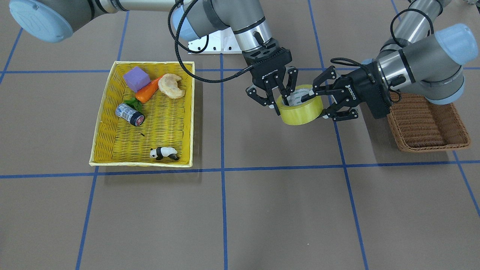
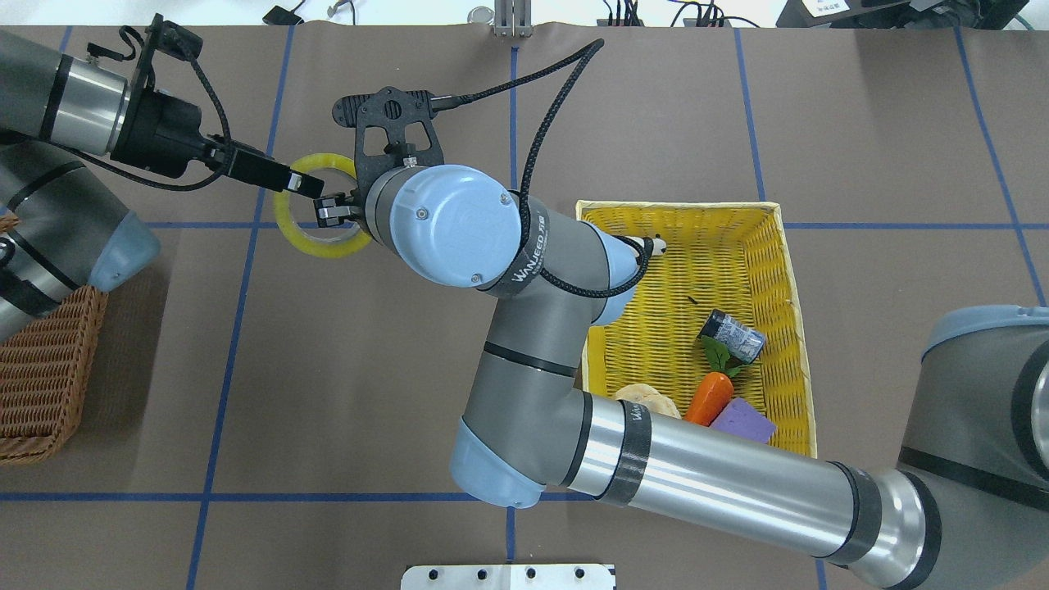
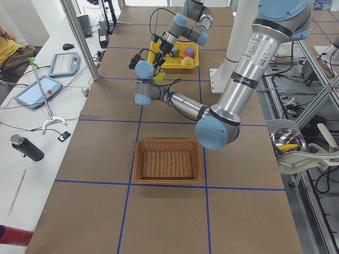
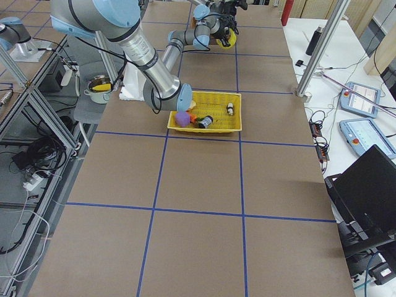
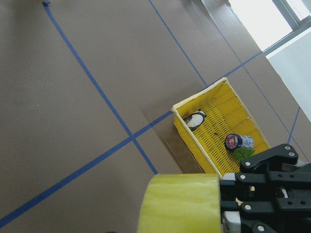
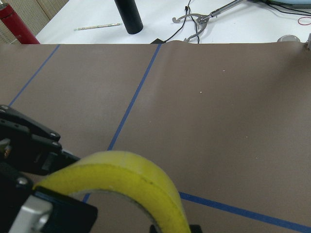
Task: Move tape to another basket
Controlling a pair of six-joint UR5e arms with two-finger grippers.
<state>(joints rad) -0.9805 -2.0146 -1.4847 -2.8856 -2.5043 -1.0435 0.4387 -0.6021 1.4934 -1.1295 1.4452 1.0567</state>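
The tape [image 1: 300, 112], a yellowish roll with a white core, hangs in the air over the table's middle, between both grippers. My right gripper [image 1: 279, 102] reaches down with one finger inside the core and one outside, shut on the roll's wall. My left gripper [image 1: 317, 107] comes in from the side and clasps the opposite wall the same way. From overhead, the tape [image 2: 328, 244] is partly hidden under the right wrist. It also fills the bottom of the left wrist view [image 5: 180, 204] and the right wrist view [image 6: 126, 179]. The brown wicker basket [image 1: 427, 127] lies empty behind the left wrist.
The yellow woven basket [image 1: 98, 116] holds a purple block [image 1: 136, 78], a carrot [image 1: 149, 90], a croissant [image 1: 171, 85], a small jar [image 1: 129, 114] and a panda figure [image 1: 164, 153]. The right arm's long links stretch across above it. Blue tape lines grid the brown table.
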